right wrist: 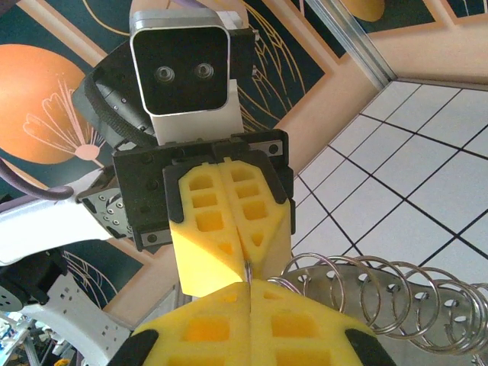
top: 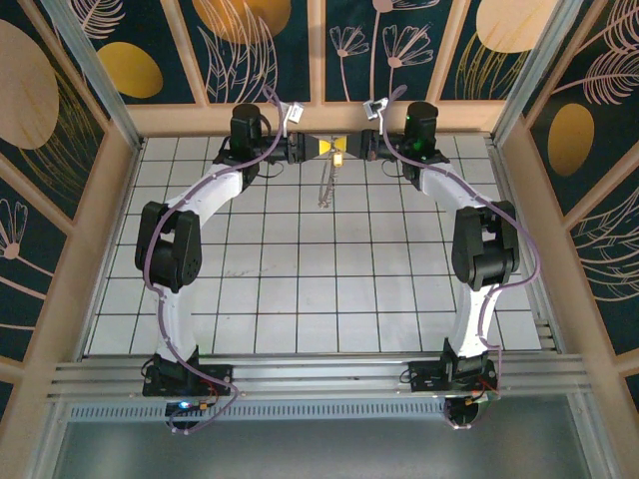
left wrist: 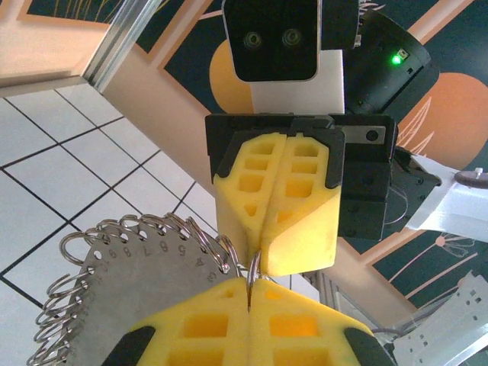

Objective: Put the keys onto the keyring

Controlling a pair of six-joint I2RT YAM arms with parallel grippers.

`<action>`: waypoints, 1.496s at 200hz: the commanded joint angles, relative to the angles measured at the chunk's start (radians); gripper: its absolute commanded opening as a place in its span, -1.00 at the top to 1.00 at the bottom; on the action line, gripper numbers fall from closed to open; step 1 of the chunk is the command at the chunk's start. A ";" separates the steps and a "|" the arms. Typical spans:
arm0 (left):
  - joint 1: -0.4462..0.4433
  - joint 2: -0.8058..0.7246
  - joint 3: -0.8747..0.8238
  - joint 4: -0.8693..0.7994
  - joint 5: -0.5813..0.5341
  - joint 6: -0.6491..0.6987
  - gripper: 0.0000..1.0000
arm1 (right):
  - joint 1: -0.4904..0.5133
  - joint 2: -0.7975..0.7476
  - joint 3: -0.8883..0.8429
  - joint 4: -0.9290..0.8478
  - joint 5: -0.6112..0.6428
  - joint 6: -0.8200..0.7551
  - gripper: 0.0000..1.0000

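— Where is the keyring [left wrist: 130, 278]?

— Up at the far edge of the table [top: 300, 289], between our two arms. It is a flat grey numbered plate fringed with wire split rings. From above it shows as a thin silver streak just below the meeting fingertips.

— And our grip?

— Our left gripper [left wrist: 250, 297] is pinched fully closed on one thin ring at the plate's edge. Our right gripper [left wrist: 268, 236] faces it tip to tip, also closed, apparently on the same ring (the wire comes out of both seams).

— How will it handle?

— We judge the plate stiff and light. The rings look like springy, slick steel, so it may swivel between our soft foam pads. The best hold is on the ring's wire, close to the plate.

— Anything in the way?

— Neighbouring rings crowd the one we hold, and the wooden ledge [top: 319, 118] of the far wall sits just behind. A yellowish speck [top: 337, 158] below the fingertips could be a key, but it is too small to tell.
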 commanded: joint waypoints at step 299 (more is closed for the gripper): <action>-0.043 -0.194 -0.142 0.288 0.044 -0.156 1.00 | 0.003 -0.273 -0.359 0.295 0.200 -0.075 -0.02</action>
